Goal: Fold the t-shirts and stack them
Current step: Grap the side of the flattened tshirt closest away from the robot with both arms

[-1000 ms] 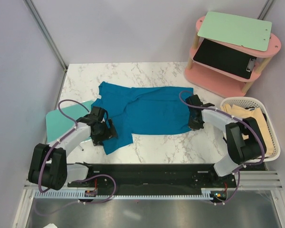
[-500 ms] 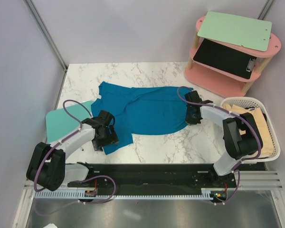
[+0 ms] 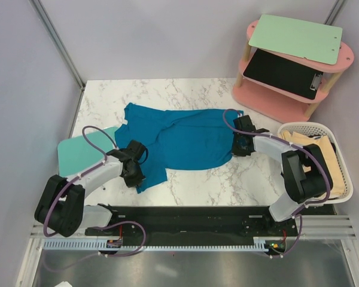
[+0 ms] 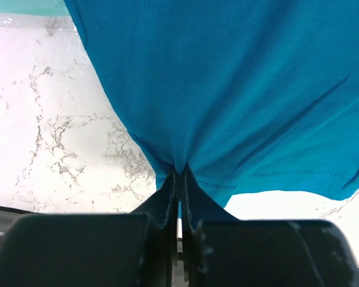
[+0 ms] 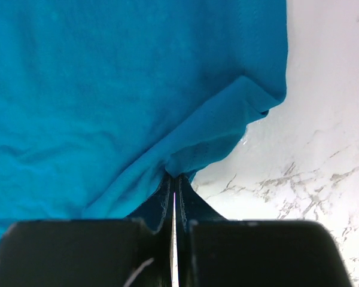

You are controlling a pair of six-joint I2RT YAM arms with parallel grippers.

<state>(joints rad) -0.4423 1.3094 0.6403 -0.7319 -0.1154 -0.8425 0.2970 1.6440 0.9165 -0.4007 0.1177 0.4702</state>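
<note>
— Two claws down on one shirt. Deep teal-blue soft cloth t-shirt [image 3: 185,140] spread flat mid-desk, long axis running left to right across the white marble desk [image 3: 227,179].

— Left claw [image 4: 180,179]?

— Pinched fully shut on a tuck of the near left edge, just above a stitched hem. No gap between the fingers in the wrist view; cloth fanning up and away from the tips.

— Right claw [image 5: 172,179]?

— Same. Closed tight on a small fold at the shirt's right end, bare marble just to the right of it.

— Direction from each grip to the bulk of the cloth?

— Inward. Bulk lying between the two claws: right of the left one, left of the right one. Left grip nearer the arm bases, right grip farther up the desk, so the held line slightly skewed against the shirt's long axis.

— Nearer arm for the far edge?

— Right one, by a little; far edge beyond both. Judged: next move hinging on that span, both ends carried together with the cloth taut between.

— Rest of the pile?

— Pale cream-yellow shirts [image 3: 330,156] bunched in the white plastic mesh basket [image 3: 302,126] at the right, well apart from the teal one, close by the right arm. Flat mint-green board [image 3: 78,154] at the left, meeting the shirt's left edge; touching or tucked under, cannot tell.

— Stage?

— Early, by judgement. Nothing folded or stacked in view.
</note>
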